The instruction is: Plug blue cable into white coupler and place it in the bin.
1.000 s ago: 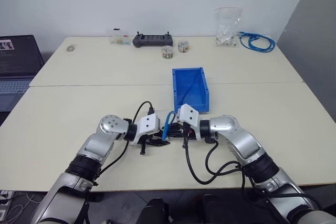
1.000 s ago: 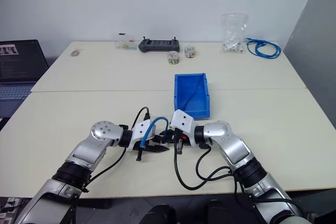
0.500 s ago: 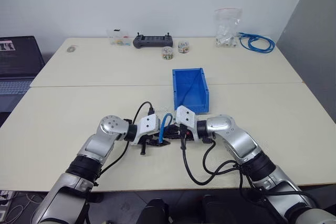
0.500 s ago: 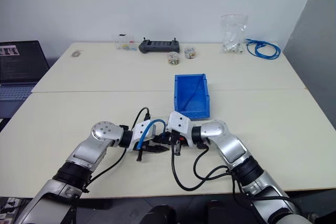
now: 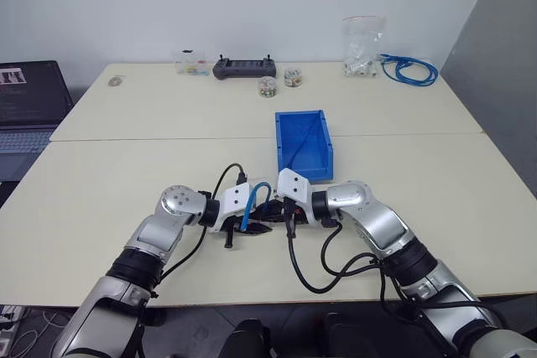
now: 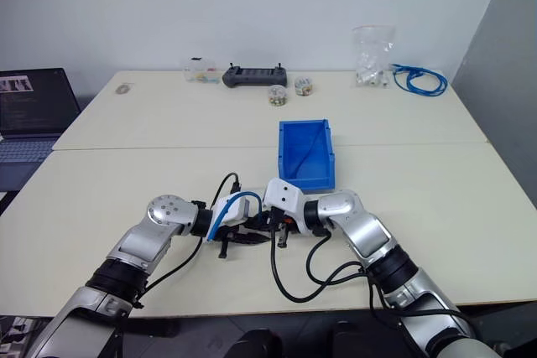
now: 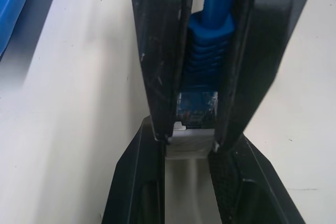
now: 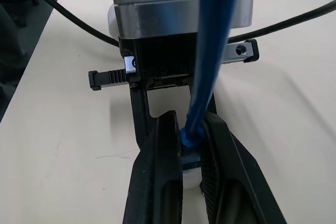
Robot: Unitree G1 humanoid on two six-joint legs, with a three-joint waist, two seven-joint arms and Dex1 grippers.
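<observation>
Between black ribbed hands: blue cable (image 7: 210,56) w/ clear plug, boxy white coupler (image 7: 190,145).

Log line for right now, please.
left pincer: shut on coupler | right pincer: shut on cable | plug: at coupler socket | bin: beyond pincers

Head views bright, even, diffuse overhead light; cream rectangular tabletop (image 5: 126,165) sharp, shadows faint. Grey wall panel, right edge, darker. Left wrist view close, soft-focus; glossy black fingers (image 7: 157,51) show pale sheen; dim shadow upper left. Right wrist view foreground blurred.
</observation>
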